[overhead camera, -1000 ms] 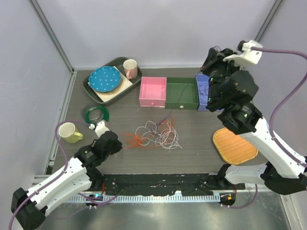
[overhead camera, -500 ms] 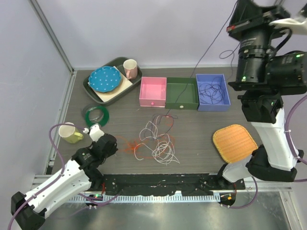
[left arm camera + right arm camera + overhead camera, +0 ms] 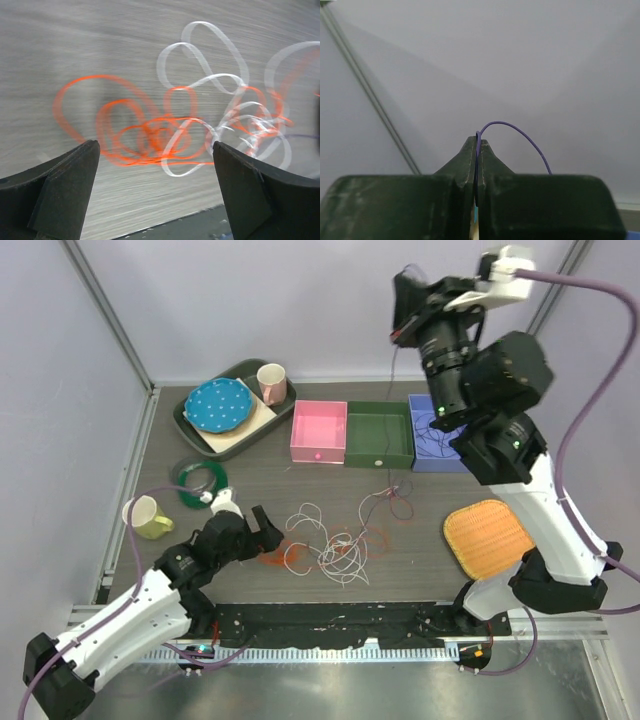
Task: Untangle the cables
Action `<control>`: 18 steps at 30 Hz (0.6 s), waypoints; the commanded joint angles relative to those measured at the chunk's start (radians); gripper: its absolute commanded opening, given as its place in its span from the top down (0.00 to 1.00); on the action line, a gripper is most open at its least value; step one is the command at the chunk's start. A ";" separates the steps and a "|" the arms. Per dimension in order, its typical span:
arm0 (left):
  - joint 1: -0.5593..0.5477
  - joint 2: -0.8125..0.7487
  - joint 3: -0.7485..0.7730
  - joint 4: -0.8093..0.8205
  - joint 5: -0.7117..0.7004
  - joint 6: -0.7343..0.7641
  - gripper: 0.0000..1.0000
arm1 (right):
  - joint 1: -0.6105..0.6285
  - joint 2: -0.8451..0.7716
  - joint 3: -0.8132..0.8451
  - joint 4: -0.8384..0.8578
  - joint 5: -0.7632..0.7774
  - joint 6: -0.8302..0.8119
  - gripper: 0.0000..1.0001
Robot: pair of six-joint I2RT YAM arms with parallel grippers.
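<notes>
The cables lie in a loose tangle (image 3: 325, 545) on the table's middle: red-orange loops (image 3: 275, 556), white loops (image 3: 335, 555) and a dark purple strand (image 3: 400, 506) that rises steeply. My right gripper (image 3: 402, 302) is high above the boxes, shut on that purple cable (image 3: 520, 131), which arches out of the gripper (image 3: 477, 142). My left gripper (image 3: 262, 530) sits low at the tangle's left end, open. In the left wrist view the gripper (image 3: 155, 147) has red-orange loops (image 3: 125, 130) and white loops (image 3: 200, 80) lying just beyond it, with nothing between its fingers.
Pink box (image 3: 319, 430), green box (image 3: 380, 437) and blue box (image 3: 440, 440) with dark wire inside stand in a row behind. A tray (image 3: 190, 420) with plate and cup, a green tape roll (image 3: 197, 480) and a yellow mug (image 3: 147, 517) are left. A woven mat (image 3: 488, 538) lies right.
My left gripper has opened and let go of the red-orange cable. The right arm has swung left, still holding the purple cable up high. The tangle has shifted.
</notes>
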 commanded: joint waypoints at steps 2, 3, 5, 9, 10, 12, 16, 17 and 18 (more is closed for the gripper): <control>0.002 0.042 0.050 0.438 0.391 0.178 0.00 | 0.001 -0.051 -0.119 -0.105 -0.264 0.180 0.99; 0.002 0.089 0.058 0.469 0.429 0.181 0.00 | 0.001 -0.066 -0.162 -0.106 -0.293 0.204 0.99; 0.001 0.138 0.082 0.568 0.537 0.205 0.00 | 0.001 -0.077 -0.196 -0.108 -0.383 0.258 0.99; -0.017 0.264 0.098 0.739 0.463 0.227 0.00 | 0.001 -0.079 -0.213 -0.123 -0.480 0.328 0.99; -0.019 0.321 0.093 0.773 0.385 0.218 0.00 | 0.001 -0.076 -0.205 -0.125 -0.491 0.345 0.99; -0.021 0.379 0.093 0.895 0.261 0.216 0.00 | 0.001 -0.073 -0.181 -0.125 -0.494 0.371 0.99; -0.030 0.557 0.160 1.019 0.250 0.190 0.00 | 0.002 -0.077 -0.148 -0.112 -0.462 0.398 0.99; -0.040 0.632 0.176 1.032 0.229 0.188 0.00 | 0.002 -0.086 -0.150 -0.096 -0.458 0.402 0.99; -0.045 0.669 0.190 1.043 0.177 0.187 0.00 | 0.001 -0.094 -0.168 -0.080 -0.455 0.422 0.99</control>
